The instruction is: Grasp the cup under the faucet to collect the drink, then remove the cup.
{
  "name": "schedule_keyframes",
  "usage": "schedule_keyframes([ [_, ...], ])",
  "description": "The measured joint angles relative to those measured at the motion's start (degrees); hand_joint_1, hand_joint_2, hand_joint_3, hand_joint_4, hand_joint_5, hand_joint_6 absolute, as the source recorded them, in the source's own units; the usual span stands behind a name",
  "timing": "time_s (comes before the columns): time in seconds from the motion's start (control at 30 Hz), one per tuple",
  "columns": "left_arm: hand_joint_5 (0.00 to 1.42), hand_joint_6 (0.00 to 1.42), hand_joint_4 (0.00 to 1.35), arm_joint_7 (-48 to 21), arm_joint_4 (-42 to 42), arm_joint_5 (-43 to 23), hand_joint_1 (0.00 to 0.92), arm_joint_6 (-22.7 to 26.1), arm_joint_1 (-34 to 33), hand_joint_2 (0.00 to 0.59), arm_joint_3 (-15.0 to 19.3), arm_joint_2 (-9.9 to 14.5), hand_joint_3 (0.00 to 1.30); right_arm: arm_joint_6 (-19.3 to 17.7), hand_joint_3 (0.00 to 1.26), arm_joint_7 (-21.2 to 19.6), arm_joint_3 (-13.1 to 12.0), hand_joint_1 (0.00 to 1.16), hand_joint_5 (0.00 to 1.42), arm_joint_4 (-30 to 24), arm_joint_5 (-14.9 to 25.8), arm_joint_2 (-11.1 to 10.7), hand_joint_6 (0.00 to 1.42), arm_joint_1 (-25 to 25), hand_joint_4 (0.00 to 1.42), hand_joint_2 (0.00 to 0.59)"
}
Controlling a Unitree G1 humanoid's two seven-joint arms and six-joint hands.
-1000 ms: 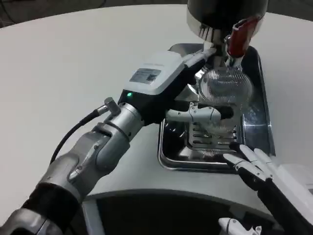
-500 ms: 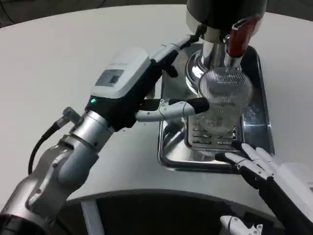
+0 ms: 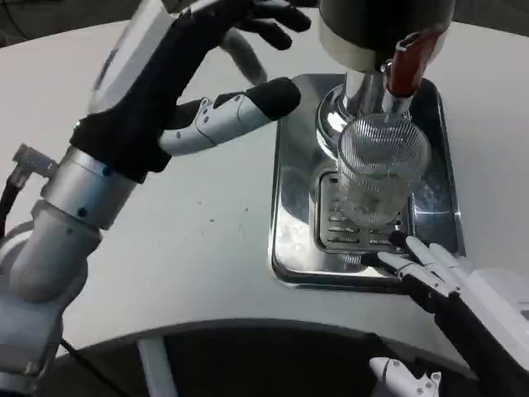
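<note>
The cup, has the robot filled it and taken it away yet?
Not yet. The clear ribbed glass cup stands under the red-handled faucet on the shiny metal drip tray. No hand holds it: the left hand hovers open beside it, the right hand hovers above the tray's edge. Gripping and removing remain.

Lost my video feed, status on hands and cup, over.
Left hand open, raised above table beside dispenser. Right hand open, fingers above tray front edge. Cup upright under faucet, ungrasped. Nothing blocking cup.
</note>
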Motion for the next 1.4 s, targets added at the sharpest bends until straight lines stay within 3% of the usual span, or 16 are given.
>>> schedule_keyframes([
  [0.07, 0.46, 0.55, 0.44, -3.0, -0.8, -3.7, 0.0, 1.4, -0.8, 0.057, 0.3, 0.0, 0.38, 0.0, 0.16, 0.0, 0.2, 0.34, 0.0, 0.1, 0.0, 0.0, 0.0, -0.2, 0.0, 0.421],
  [0.27, 0.46, 0.5, 0.41, -14.9, -4.2, -17.5, 0.0, 11.6, -7.5, 0.062, 0.8, -0.2, 0.32, 0.2, 0.16, 0.0, 0.8, 0.34, 0.0, 0.3, -0.4, 0.0, 0.0, -1.0, 0.0, 0.422],
  [0.4, 0.43, 0.44, 0.33, -19.8, -4.3, -21.0, 0.0, 16.7, -10.5, 0.055, 0.8, -0.5, 0.27, 0.3, 0.16, 0.0, 0.8, 0.34, 0.0, 0.3, -0.4, 0.0, 0.0, -1.2, 0.0, 0.422],
  [0.53, 0.39, 0.41, 0.27, -22.4, -4.2, -21.7, 0.0, 20.6, -14.1, 0.058, 0.7, -2.2, 0.25, 0.4, 0.16, 0.0, 0.9, 0.34, 0.0, 0.3, -0.4, 0.0, 0.0, -1.4, 0.0, 0.422],
  [0.93, 0.28, 0.29, 0.17, -26.4, 3.2, -22.7, 0.0, 24.8, -20.9, 0.062, -0.1, -8.1, 0.21, 0.5, 0.16, 0.0, 0.9, 0.34, 0.0, 0.1, -0.4, 0.1, 0.0, -0.5, 0.0, 0.422],
  [1.4, 0.25, 0.26, 0.12, -31.6, 12.6, -18.3, 0.0, 27.0, -23.5, 0.065, -3.9, -10.2, 0.17, 0.5, 0.16, 0.0, 0.1, 0.34, 0.0, -0.8, -0.3, 0.1, 0.0, 0.5, 0.0, 0.422],
])
